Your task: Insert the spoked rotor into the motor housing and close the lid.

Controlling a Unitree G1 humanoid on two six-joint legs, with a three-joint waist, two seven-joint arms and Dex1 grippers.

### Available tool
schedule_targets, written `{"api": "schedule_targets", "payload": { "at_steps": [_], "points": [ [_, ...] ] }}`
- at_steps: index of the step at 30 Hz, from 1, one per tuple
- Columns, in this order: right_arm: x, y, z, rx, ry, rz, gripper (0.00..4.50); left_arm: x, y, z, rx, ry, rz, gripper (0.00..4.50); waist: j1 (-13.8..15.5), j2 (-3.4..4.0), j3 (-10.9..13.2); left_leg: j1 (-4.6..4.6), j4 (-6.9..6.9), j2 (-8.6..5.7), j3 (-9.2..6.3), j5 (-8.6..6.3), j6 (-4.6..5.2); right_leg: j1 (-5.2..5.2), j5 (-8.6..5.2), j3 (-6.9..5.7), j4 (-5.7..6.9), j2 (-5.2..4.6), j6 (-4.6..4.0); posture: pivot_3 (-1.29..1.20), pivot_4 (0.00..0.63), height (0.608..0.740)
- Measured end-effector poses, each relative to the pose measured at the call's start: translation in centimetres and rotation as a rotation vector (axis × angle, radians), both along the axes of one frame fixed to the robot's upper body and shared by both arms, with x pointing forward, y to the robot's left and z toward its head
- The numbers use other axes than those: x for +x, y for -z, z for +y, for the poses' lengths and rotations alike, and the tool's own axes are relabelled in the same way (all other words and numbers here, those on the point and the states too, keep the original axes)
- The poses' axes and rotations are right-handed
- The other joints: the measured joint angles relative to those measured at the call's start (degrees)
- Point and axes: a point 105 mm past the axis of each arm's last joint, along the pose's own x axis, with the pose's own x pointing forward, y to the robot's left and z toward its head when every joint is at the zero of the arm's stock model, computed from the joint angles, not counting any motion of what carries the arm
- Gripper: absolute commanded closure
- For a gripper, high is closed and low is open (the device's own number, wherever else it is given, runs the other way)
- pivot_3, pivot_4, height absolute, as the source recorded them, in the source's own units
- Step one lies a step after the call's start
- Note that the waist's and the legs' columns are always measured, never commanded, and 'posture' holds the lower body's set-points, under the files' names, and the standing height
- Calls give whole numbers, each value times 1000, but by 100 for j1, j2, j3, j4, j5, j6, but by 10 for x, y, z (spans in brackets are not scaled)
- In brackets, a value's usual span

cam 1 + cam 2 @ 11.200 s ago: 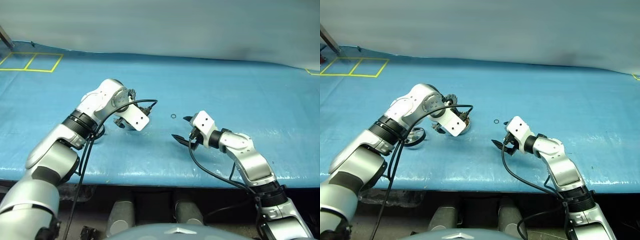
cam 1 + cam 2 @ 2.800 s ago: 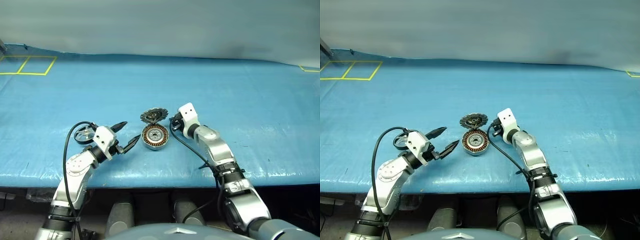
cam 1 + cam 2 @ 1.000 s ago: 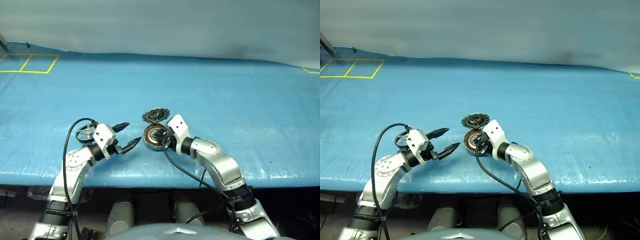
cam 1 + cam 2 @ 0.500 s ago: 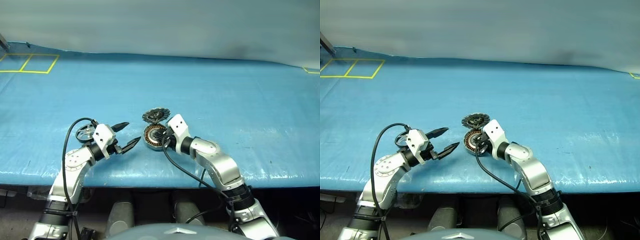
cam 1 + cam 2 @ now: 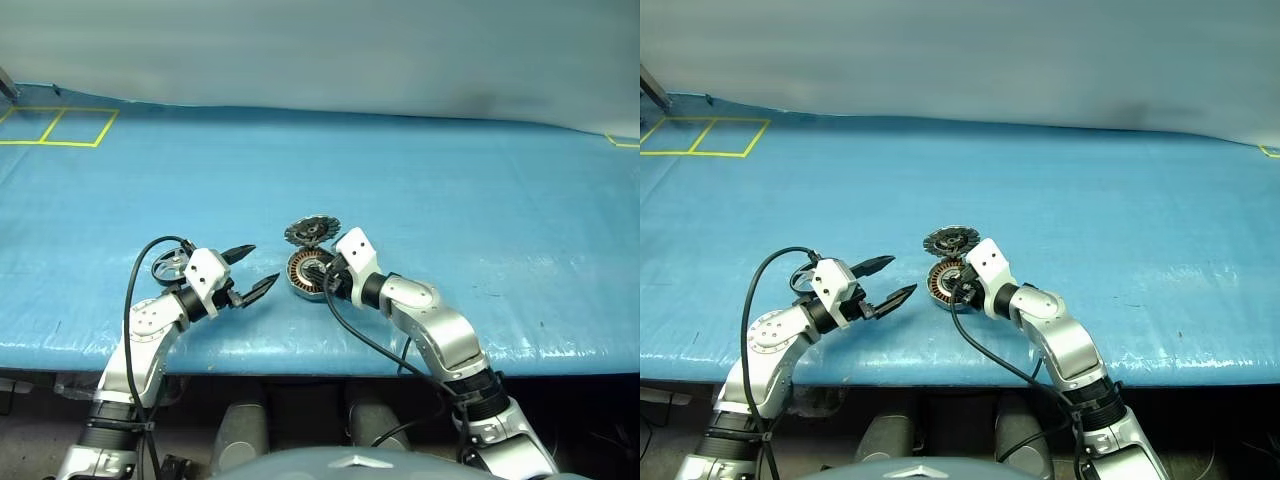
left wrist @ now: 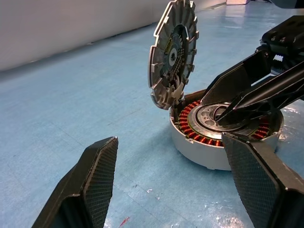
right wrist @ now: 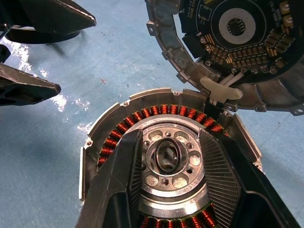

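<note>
Left eye view, compared with a second ago: both arms sit in the same spots, and the only change is that the right gripper has its jaws a bit wider. They now stand spread on each side of the silver bearing in the middle of the motor housing, with nothing pinched between them.

The blue bench is big and mostly bare, with lots of room behind and to the right. Its front edge is close to the housing. Yellow tape squares mark the far left corner.

The left gripper hangs just left of the housing, jaws spread wide and holding nothing.

The lid stands up from the housing's far rim, its dark inner face toward the robot. No writing on it can be read.

The spoked rotor lies on the bench behind the left wrist, well apart from the housing.
</note>
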Motion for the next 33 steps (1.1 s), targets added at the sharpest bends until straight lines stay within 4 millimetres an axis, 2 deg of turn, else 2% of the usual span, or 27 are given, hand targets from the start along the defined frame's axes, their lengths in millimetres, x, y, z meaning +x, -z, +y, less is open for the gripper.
{"api": "schedule_targets", "payload": {
  "at_steps": [11, 14, 18, 33],
  "points": [
    [0, -4, 3, 33, 2, -2, 2509, 0, 2, 0, -4, -6, 4, 698, 3, 0, 0, 0, 0, 0, 0, 0, 0, 0, 0, 0, 0, 0, 0, 0, 150, 740],
    [2, -6, 2, 40, 18, -6, 3081, 0, 2, -1, -4, -5, 5, 698, 4, 0, 0, 0, 0, 0, 0, 0, 0, 0, 0, 0, 1, 0, 0, 0, 150, 740],
    [2, -7, 1, 42, 24, -10, 4434, -1, 3, 0, -4, -6, 6, 698, 4, 0, 0, 0, 0, 0, 0, 0, 0, 0, 0, 0, 1, 0, 0, 0, 150, 740],
    [3, -4, -1, 21, 29, -12, 4475, -1, 5, 0, -1, -9, 13, 698, 6, 0, 0, 0, 1, 0, 0, 0, 0, 0, 0, 0, 1, 0, 0, 0, 150, 740]
  ]
}}
